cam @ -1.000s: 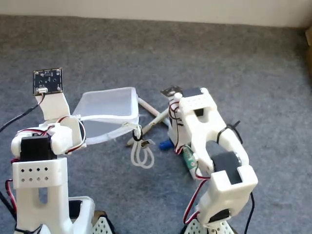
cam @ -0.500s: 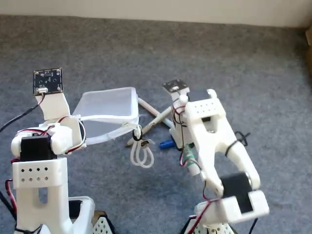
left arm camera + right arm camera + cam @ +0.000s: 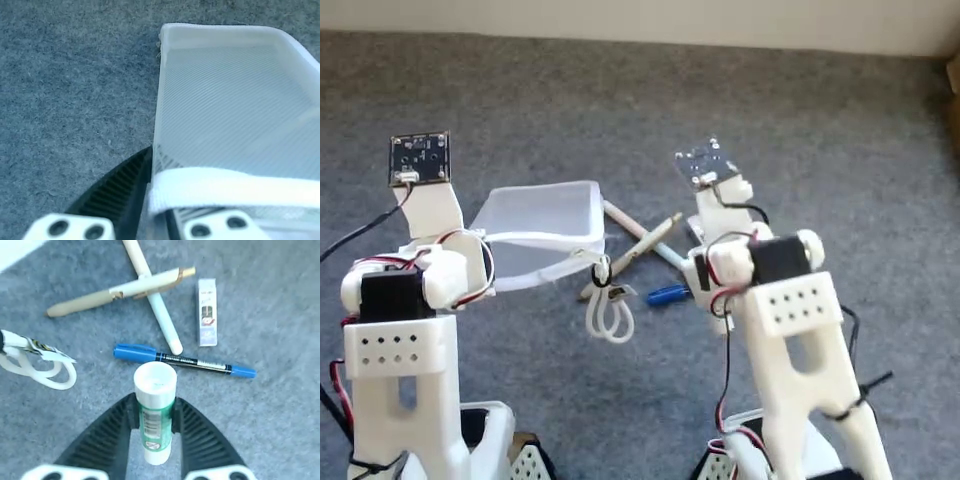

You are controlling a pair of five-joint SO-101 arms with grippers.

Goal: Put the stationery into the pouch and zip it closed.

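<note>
My right gripper (image 3: 152,407) is shut on a glue stick (image 3: 155,382) with a white cap and green label, held above the carpet. Below it lie a blue marker (image 3: 185,360), a beige pen (image 3: 120,292) crossed over a pale pen (image 3: 159,310), and a small white box (image 3: 207,312). My left gripper (image 3: 157,200) is shut on the white zipper edge of the translucent pouch (image 3: 225,100). In the high view the pouch (image 3: 540,235) lies left of the crossed pens (image 3: 640,245) and the marker (image 3: 668,294).
A white cord loop (image 3: 610,315) hangs from the pouch's zipper end and lies on the grey carpet (image 3: 820,120) beside the pens. The right arm's body stands over the carpet just right of the stationery. Open carpet stretches behind and to the right.
The right arm has lifted and drawn back from the stationery pile with the glue stick in its gripper. The left arm and the pouch have stayed put.
</note>
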